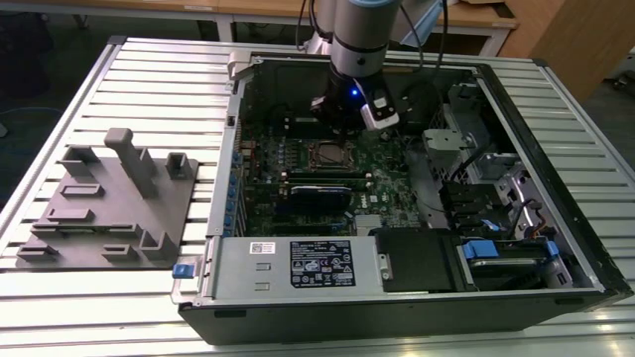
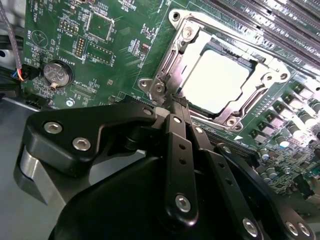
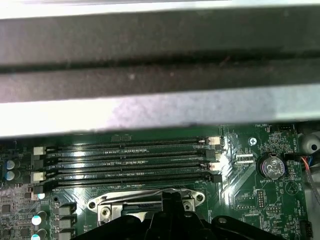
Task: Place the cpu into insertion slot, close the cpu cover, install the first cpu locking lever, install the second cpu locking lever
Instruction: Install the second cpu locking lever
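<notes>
The cpu (image 2: 217, 80) shows its pale silvery face, lying flat in the insertion slot (image 1: 332, 155) on the green motherboard. The silvery cpu cover (image 2: 170, 62) lies down around it as a frame. My gripper (image 2: 175, 102) has its black fingers (image 2: 176, 145) pressed together, shut, with the tips at the socket's edge near a corner screw. In the first wrist view the gripper (image 3: 172, 199) sits right over the slot's frame (image 3: 107, 204). From the exterior view the gripper (image 1: 343, 132) hangs inside the open computer case, just behind the slot. The locking levers are not clearly told apart from the frame.
Long black memory slots (image 3: 125, 160) run beside the socket, and a coin battery (image 2: 56, 74) sits on the board. The case's metal wall (image 3: 150, 105) is close by. A power supply (image 1: 297, 264) and drive bays (image 1: 496, 193) crowd the case. A grey fixture (image 1: 109, 201) lies at the exterior view's left.
</notes>
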Action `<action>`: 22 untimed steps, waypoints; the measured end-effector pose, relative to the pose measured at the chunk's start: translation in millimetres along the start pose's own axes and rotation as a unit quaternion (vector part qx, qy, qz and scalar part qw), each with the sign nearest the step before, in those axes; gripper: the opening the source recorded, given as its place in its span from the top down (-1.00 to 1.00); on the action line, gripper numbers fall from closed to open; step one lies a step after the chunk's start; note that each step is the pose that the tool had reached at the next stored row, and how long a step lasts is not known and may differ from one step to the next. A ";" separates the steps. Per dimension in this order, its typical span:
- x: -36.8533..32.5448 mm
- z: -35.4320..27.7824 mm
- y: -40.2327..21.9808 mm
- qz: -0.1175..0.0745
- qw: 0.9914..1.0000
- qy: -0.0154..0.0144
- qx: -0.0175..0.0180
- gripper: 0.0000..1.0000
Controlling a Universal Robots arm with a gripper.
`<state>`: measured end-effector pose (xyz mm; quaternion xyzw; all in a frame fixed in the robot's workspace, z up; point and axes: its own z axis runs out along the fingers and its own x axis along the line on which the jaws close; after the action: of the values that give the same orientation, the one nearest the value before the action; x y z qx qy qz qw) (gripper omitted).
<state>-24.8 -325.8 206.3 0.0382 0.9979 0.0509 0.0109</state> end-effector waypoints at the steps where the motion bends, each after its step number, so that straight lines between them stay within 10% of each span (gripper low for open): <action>1: 0.0 0.0 -0.5 0.000 1.000 0.000 0.000 0.79; 22: -0.2 -1.5 -2.7 0.000 1.000 0.000 0.001 0.79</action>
<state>-24.8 -328.6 207.6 0.0382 0.9979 0.0502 0.0109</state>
